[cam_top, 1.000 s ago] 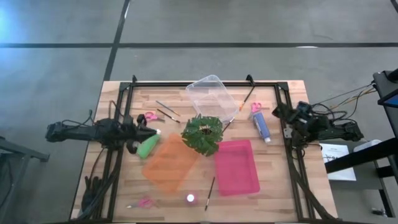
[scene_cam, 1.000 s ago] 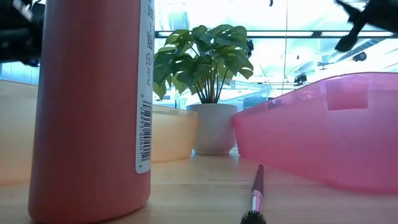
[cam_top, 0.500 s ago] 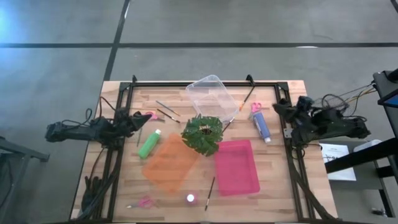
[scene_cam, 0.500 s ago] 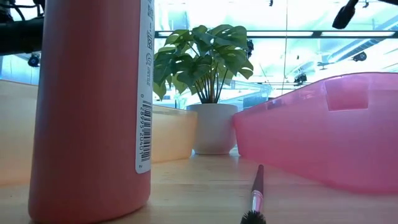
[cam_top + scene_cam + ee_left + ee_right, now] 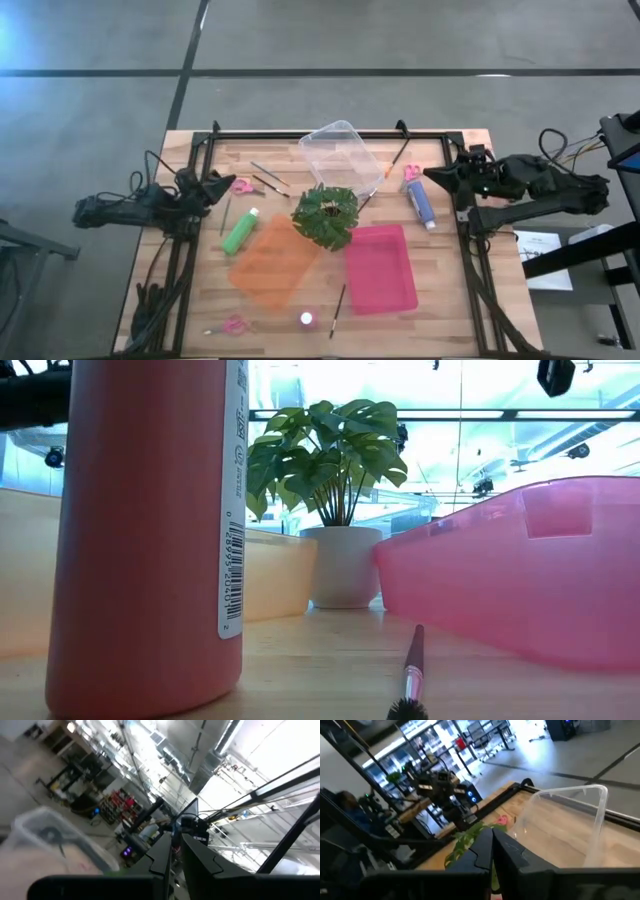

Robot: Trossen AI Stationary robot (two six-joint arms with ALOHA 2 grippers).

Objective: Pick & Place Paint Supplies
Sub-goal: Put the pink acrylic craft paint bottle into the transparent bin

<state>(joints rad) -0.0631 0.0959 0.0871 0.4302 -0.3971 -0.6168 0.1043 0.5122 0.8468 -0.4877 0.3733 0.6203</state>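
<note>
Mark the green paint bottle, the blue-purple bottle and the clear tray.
green paint bottle [image 5: 239, 234], high view, mid-body.
blue-purple bottle [image 5: 421, 203], high view, mid-body.
clear tray [image 5: 357, 140], high view, far right rim.

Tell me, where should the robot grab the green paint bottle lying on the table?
Probably around the middle of the green paint bottle, coming straight down from above. It lies flat on the wood, slanted, its white cap toward the far edge, so the fingers should straddle its width, not its length. The orange tray lies close on one side, leaving little room. The left gripper is nearest.
</note>
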